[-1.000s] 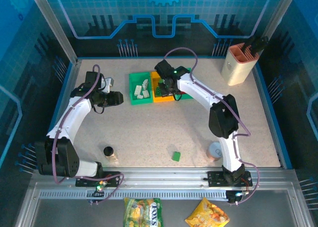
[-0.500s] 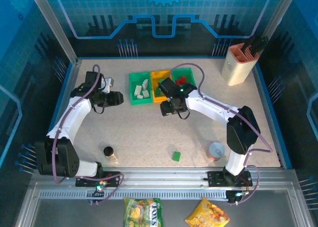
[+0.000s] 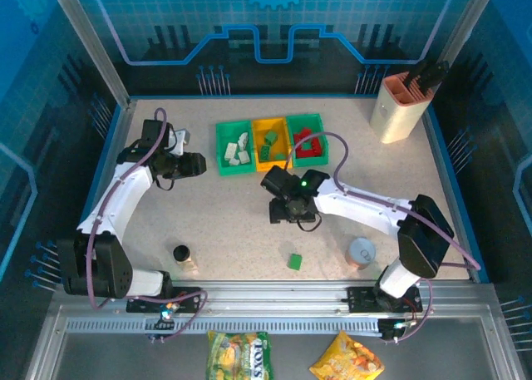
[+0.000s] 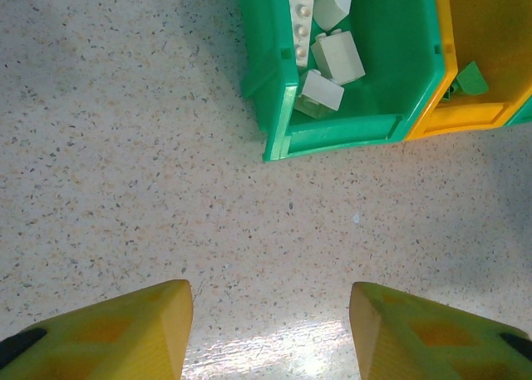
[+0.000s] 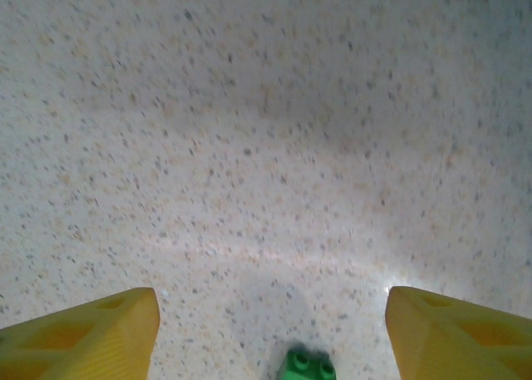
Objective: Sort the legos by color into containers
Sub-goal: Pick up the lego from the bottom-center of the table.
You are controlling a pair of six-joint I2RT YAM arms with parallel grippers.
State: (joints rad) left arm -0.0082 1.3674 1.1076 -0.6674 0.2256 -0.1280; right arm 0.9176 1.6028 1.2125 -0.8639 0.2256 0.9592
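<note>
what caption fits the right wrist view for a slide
Open right tool above speckled table, green lego at bottom edge.

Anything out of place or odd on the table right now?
One green lego lies loose on the table near the front, apart from the orange-yellow bin holding the other green bricks. Nothing looks spilled or damaged.

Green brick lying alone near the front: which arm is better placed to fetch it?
Right. The right end effector hangs open close to the green brick; the left end effector is far off, beside the white-brick bin.
</note>
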